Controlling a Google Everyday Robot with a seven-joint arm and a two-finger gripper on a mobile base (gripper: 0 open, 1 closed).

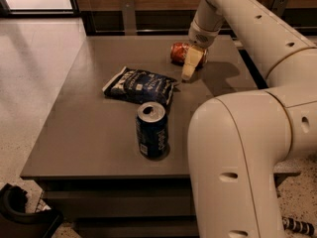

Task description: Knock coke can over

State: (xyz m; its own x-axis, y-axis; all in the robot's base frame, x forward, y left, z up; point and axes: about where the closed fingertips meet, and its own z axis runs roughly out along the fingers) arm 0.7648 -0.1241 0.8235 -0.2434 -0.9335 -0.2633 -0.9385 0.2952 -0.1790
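Coke can (179, 52) on its side, far side of table (74, 133), right part hidden by gripper (186, 76) | gripper fingers open, tip right of snack bag (141, 86) | blue can (152, 130) upright, nearer.

Grey table (74, 133) bearing a dark blue can (151, 130), upright with its top opened. Just behind the blue can lies a blue crinkled snack bag (140, 86). Farther behind the blue can and to its right, the coke can (178, 52) lies on its side. The gripper (190, 66) points down across its right end, below the white arm (247, 29).
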